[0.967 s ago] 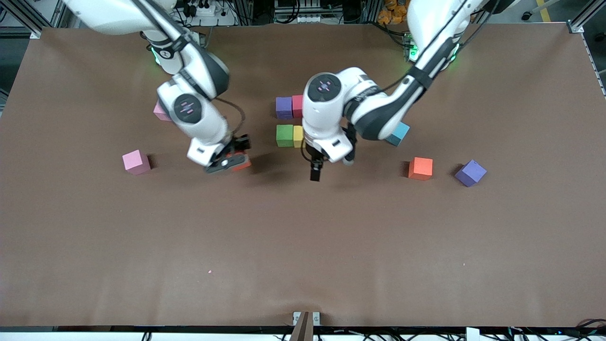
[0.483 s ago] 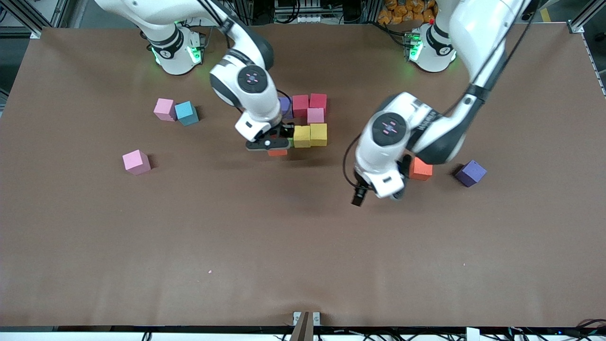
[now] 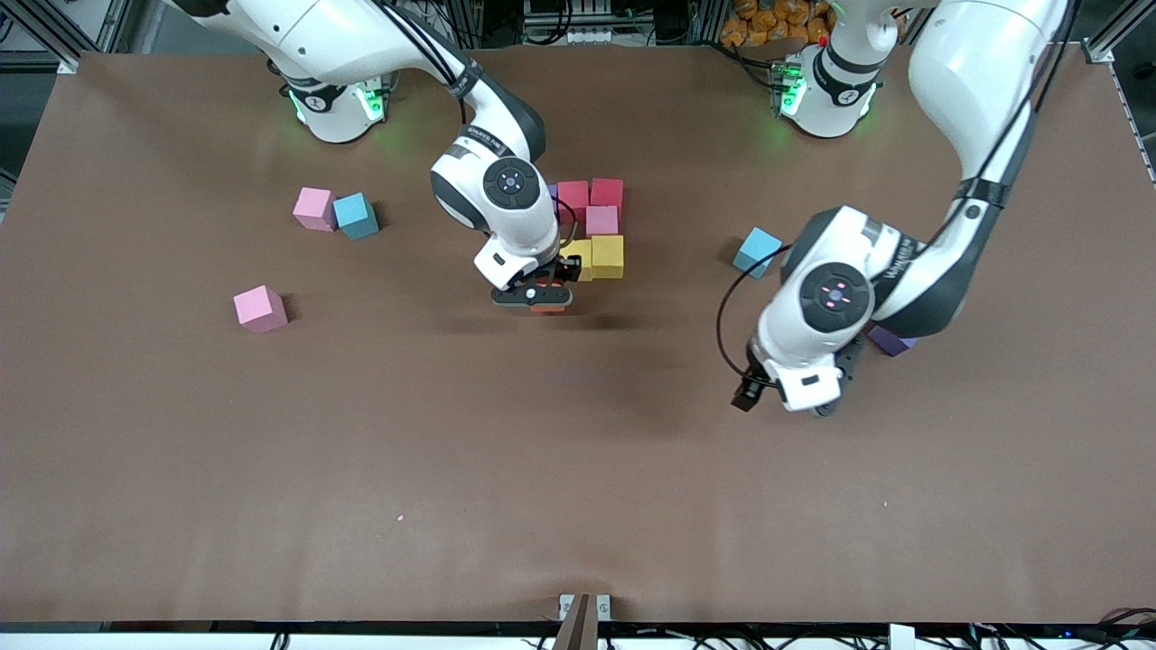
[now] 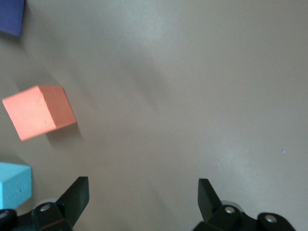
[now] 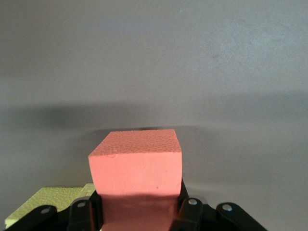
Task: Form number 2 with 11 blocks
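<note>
Right gripper [image 5: 137, 211] jaws around matte, grainy orange foam cube [image 5: 136, 171].

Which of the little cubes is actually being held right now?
The orange cube clamped in the right tool, beside the yellow cubes. Every other cube sits untouched on the table.

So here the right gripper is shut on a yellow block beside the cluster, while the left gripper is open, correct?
Not quite: the right gripper is shut on an orange block, not yellow, as the right wrist view shows. The left gripper is open.
</note>
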You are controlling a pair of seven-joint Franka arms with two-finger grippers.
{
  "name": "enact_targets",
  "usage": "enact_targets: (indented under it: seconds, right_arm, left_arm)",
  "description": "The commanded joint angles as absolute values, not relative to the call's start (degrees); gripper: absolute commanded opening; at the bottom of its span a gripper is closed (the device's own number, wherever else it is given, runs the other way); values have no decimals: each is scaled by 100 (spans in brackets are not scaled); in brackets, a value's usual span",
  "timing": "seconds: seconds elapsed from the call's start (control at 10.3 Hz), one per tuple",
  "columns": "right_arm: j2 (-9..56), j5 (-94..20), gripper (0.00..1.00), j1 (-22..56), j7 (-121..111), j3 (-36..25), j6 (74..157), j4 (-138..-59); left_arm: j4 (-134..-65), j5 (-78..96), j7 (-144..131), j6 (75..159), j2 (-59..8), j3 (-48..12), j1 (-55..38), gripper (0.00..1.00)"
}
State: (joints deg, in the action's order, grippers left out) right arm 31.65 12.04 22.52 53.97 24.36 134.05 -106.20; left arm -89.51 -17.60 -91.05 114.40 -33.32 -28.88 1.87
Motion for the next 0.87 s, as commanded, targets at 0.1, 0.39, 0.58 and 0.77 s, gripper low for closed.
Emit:
enact_targets:
  seconds: [0.1, 0.39, 0.58, 0.77]
  right_arm:
    - [3339, 1239, 41, 2268, 5589, 2435, 13403, -10538]
    - [3358, 1397, 41, 2241, 5686, 2461, 13473, -10809]
    - [3366, 1397, 41, 2241, 5774, 2470, 13640, -10924]
    - [3375, 1397, 41, 2241, 5792, 2487, 13693, -10916]
  left_arm:
    - [-9158, -1626, -8343, 10630, -3156, -2918, 508, 100]
    - [-10200, -1687, -8088, 10888, -2604, -3362, 1463, 100]
    - [-10765, -1705, -6662, 11197, -2277, -3691, 1958, 100]
    - [-11003, -1714, -5272, 11206, -2198, -3709, 1978, 100]
